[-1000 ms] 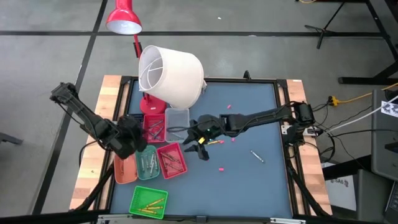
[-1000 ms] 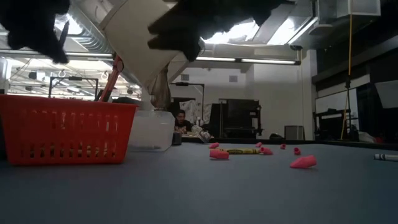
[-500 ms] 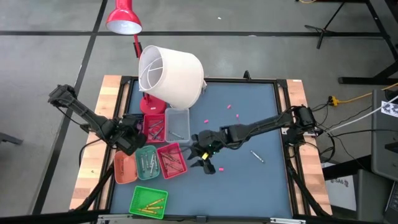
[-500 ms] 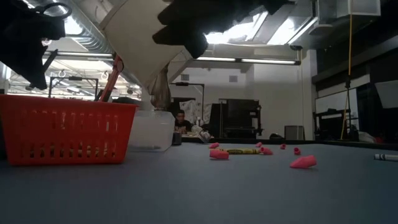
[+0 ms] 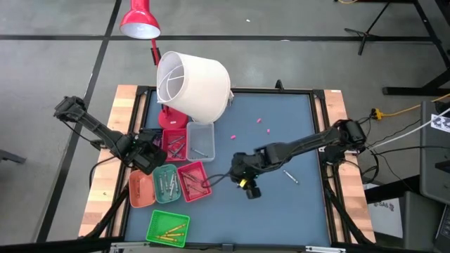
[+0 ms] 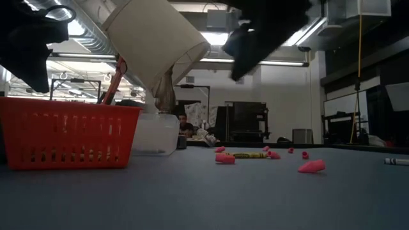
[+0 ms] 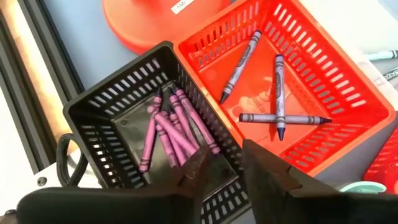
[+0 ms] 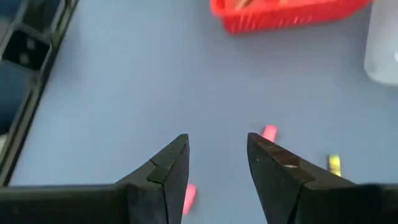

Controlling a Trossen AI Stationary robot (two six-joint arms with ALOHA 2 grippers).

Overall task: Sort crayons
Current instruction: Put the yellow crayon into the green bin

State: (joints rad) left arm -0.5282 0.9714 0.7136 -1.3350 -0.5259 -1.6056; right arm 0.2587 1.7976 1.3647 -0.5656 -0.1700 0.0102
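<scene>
My left gripper (image 7: 225, 167) hangs open just above a black tray (image 7: 112, 102) of pink crayons (image 7: 177, 127), with nothing between its fingers. A red tray (image 7: 348, 93) beside the black one holds three grey-purple crayons (image 7: 277, 93). In the high view this gripper (image 5: 145, 156) is at the table's left, among the trays. My right gripper (image 8: 217, 155) is open and empty over bare blue table (image 5: 281, 211), near the middle (image 5: 246, 185). A yellow crayon (image 6: 249, 154) and a grey crayon (image 5: 290, 176) lie loose on the table.
More trays lie at the left: clear (image 5: 200, 139), orange (image 5: 142, 188), teal (image 5: 166, 184), red (image 5: 193, 179), and green (image 5: 169, 228) near the front. A tipped white lampshade (image 5: 193, 84) overhangs the far left. Pink stubs (image 5: 259, 120) dot the table.
My right gripper has moved toward the table's near edge and to the right, away from the trays, tipping downward. My left gripper has shifted a little toward the far edge and turned, and now stands over the black tray.
</scene>
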